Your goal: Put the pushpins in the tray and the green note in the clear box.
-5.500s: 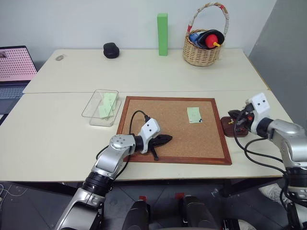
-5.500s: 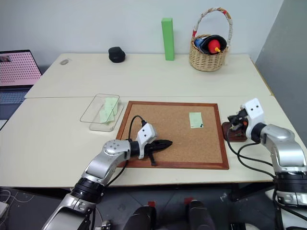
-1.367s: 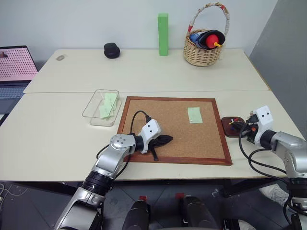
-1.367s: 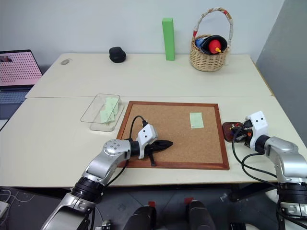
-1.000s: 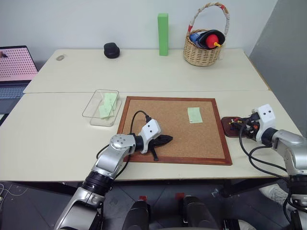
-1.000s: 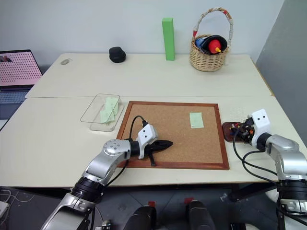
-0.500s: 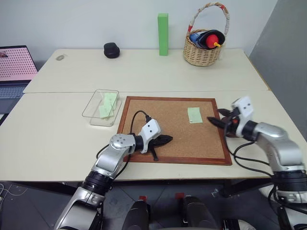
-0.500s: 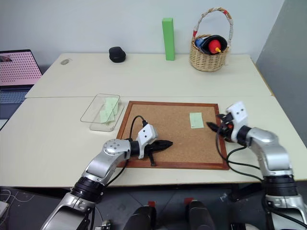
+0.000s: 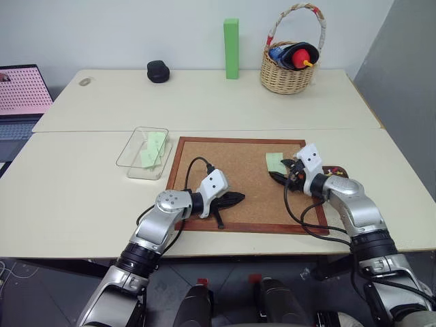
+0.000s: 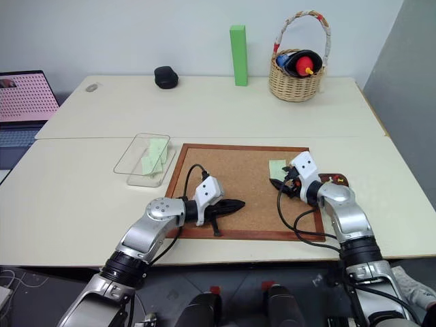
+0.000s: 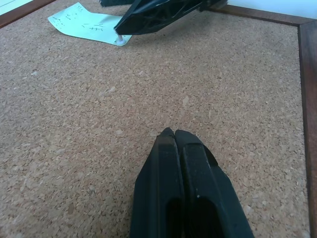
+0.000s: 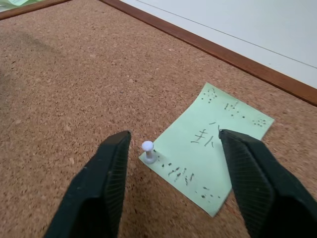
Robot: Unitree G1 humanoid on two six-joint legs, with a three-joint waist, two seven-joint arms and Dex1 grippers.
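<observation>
The right end effector [image 12: 171,163], jaws wide, hovers over the corkboard [image 9: 231,180] straddling the last pin [image 12: 147,151], which stands upright through a corner of the green note [image 12: 210,148]; next, probably close on it and pull straight up; the left end effector [image 11: 173,136] rests shut.

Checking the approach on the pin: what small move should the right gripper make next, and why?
Probably ease forward and close on the pushpin: the right gripper stands open above the corkboard, and the pin still fastens a corner of the green note.
</observation>
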